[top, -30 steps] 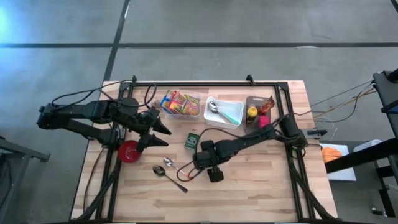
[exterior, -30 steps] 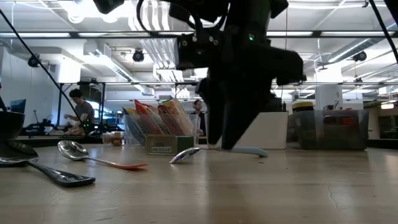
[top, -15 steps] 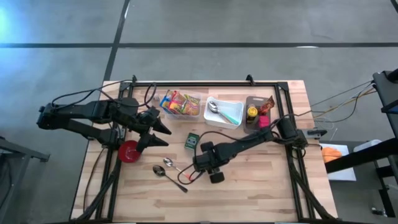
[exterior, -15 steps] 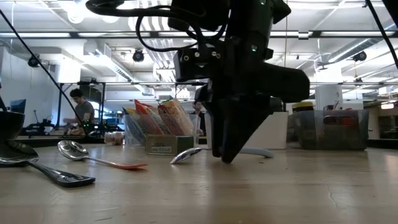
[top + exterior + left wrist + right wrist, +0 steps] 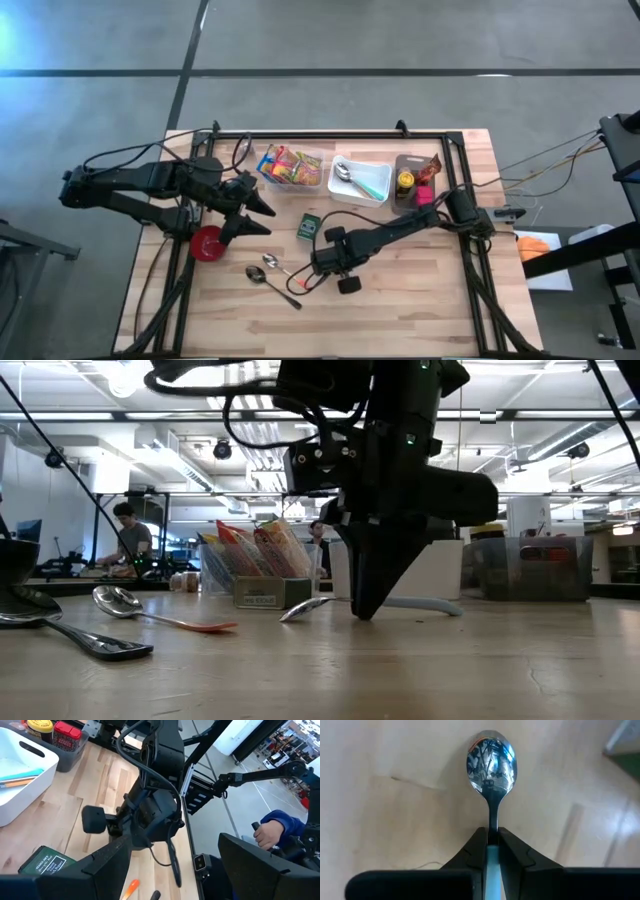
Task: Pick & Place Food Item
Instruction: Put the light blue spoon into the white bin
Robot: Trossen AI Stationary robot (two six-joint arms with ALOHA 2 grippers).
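Leftmost, the left gripper (image 5: pixel 262 218) hangs with its jaws spread and nothing between them, above the table (image 5: pixel 420 310) just left of the green box (image 5: pixel 310 226), with the red bowl (image 5: pixel 207 243) below it. Two loose spoons, one metal (image 5: pixel 273 284) and one orange-handled (image 5: pixel 280 266), lie just below and left of the box. Right of those, the right gripper (image 5: pixel 336 260) is down at the tabletop, fingers (image 5: pixel 478 851) pinched tight on the blue-handled spoon (image 5: pixel 492 767), whose shiny bowl pokes out beyond the fingertips. Above the box, the snack bin (image 5: pixel 291 167), white tray (image 5: pixel 361 181) and dark condiment bin (image 5: pixel 416 177) line the table's far edge.
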